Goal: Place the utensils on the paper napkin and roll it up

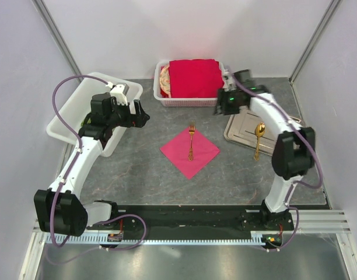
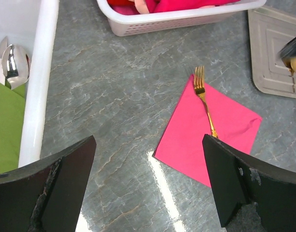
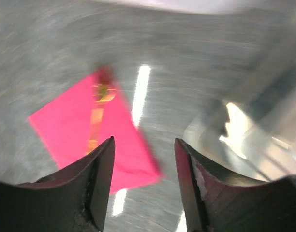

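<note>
Fork [image 1: 191, 142] on napkin [image 1: 205, 153], tines past its edge; spoon [image 1: 258, 142] overhanging tray [image 1: 240, 125] edge

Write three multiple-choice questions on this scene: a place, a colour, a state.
1. Where does the gold fork lie? A on the pink paper napkin; B on the metal tray; C in the white bin.
2. What colour is the napkin stack in the white basket? A green; B red; C blue.
3. How is the left gripper? A shut on the fork; B shut on the napkin; C open, empty.
Key: A, the fork rests across the napkin; B, the stack is red; C, fingers apart, nothing between.
</note>
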